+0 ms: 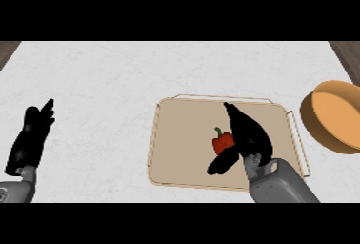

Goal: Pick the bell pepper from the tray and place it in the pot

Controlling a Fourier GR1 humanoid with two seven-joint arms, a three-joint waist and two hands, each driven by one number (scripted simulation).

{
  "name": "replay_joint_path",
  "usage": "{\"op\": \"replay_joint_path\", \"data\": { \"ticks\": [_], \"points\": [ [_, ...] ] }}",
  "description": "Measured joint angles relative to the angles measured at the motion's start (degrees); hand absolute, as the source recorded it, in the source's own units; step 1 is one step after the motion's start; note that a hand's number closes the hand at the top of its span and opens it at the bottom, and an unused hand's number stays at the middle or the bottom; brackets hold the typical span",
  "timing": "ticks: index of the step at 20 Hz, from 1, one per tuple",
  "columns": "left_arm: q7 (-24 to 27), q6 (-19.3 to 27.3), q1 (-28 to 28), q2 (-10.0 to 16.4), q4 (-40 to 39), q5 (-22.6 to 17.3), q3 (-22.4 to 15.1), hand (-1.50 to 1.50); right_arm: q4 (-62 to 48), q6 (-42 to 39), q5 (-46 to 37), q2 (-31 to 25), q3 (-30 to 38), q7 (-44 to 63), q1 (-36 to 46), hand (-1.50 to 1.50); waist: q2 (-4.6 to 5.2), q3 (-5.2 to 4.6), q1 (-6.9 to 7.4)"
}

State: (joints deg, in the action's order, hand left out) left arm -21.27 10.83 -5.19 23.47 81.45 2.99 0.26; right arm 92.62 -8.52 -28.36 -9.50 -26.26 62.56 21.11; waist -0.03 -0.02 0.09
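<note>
**Figure: head view, pick stage.** The bell pepper (222, 141), red with a short green stem (218, 130), lies on the flat beige floor of the tray (183, 143), at about its middle. The right hand (247, 136) hangs over it, fingers straight and pointing away from the robot, thumb (219, 164) spread toward the near left. The pepper shows in the gap between thumb and palm, partly hidden by the hand, and whether the palm touches it cannot be told. The hand is open and has hold of nothing. The pot (314, 119), orange and round, stands on the tabletop (105, 81) just beside the tray's right edge and is partly cut off by the edge of the view. The left hand (29, 140) rests open, fingers up, at the view's left, well apart from the tray. Handling, as a judgement: a bell pepper is light and hollow, its wall fairly stiff but giving a little when squeezed, and its smooth waxy skin is apt to slip. Its lobed body may roll on a flat tray. The stem looks too thin for a sure hold. The best place appears to be the broad middle of the body, thumb on one flank and fingers on the opposite one, closed from above so that the fruit cannot slide out sideways.
</note>
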Motion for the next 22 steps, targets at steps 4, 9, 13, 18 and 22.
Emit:
{"op": "replay_joint_path", "data": {
  "ticks": [4, 9, 13, 18, 22],
  "points": [
    [-0.7, -0.4, -0.1, -0.7, 0.8, 0.9, 0.4, 0.00, -4.0, -0.1, -1.9, 2.5, 0.4, -1.4, -0.3, -1.50, 0.03, 0.01, 0.08],
    [-0.6, -2.2, -0.7, -1.0, 0.2, 1.2, 2.1, 0.00, -6.3, -1.0, -2.6, 3.7, 3.3, -3.2, -0.9, -1.50, 0.03, 0.02, 0.01],
    [-0.3, -2.9, -2.0, -1.6, -1.5, 2.1, 3.5, 0.00, -9.2, -1.2, -4.6, 6.0, 4.3, -4.4, -0.6, -1.50, 0.03, 0.01, 0.01],
    [-1.1, -2.9, 0.5, -3.4, 2.1, 3.7, 3.4, 0.00, -10.1, -1.2, -6.6, 7.4, 4.8, -6.5, -2.7, 1.50, -0.28, -0.10, 0.16],
    [-2.8, -3.9, 0.4, -3.6, 3.7, 4.4, 4.4, 0.00, -10.1, -0.9, -8.3, 7.8, 6.0, -7.7, -2.6, 1.50, -0.41, -0.26, -0.01]
  ]
}}
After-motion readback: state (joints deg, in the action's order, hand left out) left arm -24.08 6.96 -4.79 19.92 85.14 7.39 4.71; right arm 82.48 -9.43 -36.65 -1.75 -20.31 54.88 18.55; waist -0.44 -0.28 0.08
